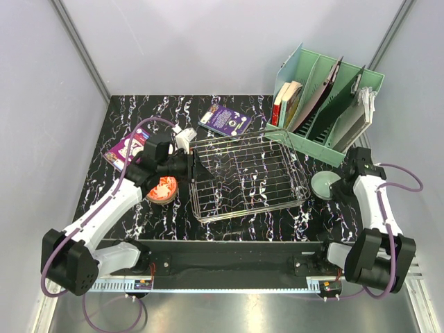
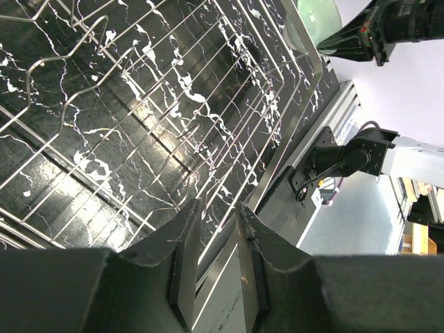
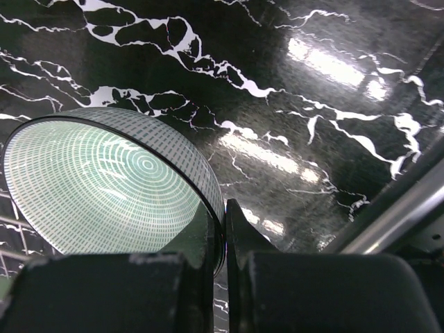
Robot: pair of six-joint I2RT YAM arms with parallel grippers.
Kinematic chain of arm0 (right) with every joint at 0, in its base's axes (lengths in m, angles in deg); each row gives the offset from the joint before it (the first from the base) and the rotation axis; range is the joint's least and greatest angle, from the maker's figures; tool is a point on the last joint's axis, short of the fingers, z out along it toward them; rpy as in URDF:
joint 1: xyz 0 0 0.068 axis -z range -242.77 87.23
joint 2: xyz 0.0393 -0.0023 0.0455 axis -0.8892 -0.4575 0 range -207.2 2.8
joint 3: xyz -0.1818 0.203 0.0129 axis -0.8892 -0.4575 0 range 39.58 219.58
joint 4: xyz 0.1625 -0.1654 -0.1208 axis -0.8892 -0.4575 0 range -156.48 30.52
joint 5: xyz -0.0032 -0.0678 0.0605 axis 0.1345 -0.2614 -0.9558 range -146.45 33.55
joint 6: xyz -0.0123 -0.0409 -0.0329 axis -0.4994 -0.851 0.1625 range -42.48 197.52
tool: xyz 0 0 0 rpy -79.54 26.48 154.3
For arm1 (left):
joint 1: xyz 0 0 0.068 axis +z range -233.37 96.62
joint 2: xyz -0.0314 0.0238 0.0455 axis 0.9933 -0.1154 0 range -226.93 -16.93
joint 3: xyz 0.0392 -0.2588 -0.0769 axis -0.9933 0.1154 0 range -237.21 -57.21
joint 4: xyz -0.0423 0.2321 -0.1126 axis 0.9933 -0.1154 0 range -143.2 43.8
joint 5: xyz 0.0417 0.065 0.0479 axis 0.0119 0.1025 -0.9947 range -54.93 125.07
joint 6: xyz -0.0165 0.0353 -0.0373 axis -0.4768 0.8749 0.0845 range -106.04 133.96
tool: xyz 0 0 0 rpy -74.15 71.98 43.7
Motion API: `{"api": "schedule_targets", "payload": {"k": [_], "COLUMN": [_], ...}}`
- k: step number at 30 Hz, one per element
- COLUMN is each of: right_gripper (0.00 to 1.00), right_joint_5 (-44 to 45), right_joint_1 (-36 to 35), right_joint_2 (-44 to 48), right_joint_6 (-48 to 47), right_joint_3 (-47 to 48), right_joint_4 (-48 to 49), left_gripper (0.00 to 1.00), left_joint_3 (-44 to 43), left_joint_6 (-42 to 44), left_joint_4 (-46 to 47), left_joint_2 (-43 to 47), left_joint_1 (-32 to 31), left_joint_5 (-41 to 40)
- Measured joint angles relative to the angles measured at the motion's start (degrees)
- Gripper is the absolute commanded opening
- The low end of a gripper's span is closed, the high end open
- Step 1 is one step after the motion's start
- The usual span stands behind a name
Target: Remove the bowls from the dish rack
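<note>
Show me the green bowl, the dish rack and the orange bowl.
green bowl (image 3: 111, 184): right wrist view, patterned middle.
dish rack (image 1: 253, 208): top view, near rim.
orange bowl (image 1: 164, 191): top view, visible middle.

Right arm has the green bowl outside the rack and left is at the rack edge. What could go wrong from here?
1. The right fingers pinch only the rim of the pale green bowl, so it may slip or twist.
2. The left fingers sit slightly apart at the edge of the dish rack. They could snag a wire and drag it.
3. The reddish bowl lies close beside the left arm, and a swing might knock it.
</note>
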Motion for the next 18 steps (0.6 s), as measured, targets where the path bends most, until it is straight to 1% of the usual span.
{"api": "schedule_targets", "payload": {"k": [6, 14, 15, 18], "right_gripper": [0.0, 0.0, 0.05, 0.08], "right_joint_5": [-1.66, -1.75, -1.77, -1.81], "right_joint_1": [0.0, 0.0, 0.0, 0.0], "right_joint_2": [-2.45, -4.61, -4.81, -5.62], "right_joint_6": [0.31, 0.59, 0.66, 0.68], "right_joint_3": [-3.5, -4.15, -4.22, -4.57], "right_joint_4": [3.28, 5.05, 5.22, 5.75], "left_gripper": [0.3, 0.3, 0.3, 0.3], "left_joint_3": [0.0, 0.0, 0.02, 0.04], "left_joint_6": [0.72, 1.29, 1.31, 1.46], "left_joint_4": [-0.94, -2.99, -3.13, -3.15], "left_joint_2": [0.57, 2.4, 2.54, 2.64], "left_joint_1": [0.04, 0.22, 0.26, 0.31], "left_joint_5": [-0.17, -0.74, -0.74, -0.87]}}
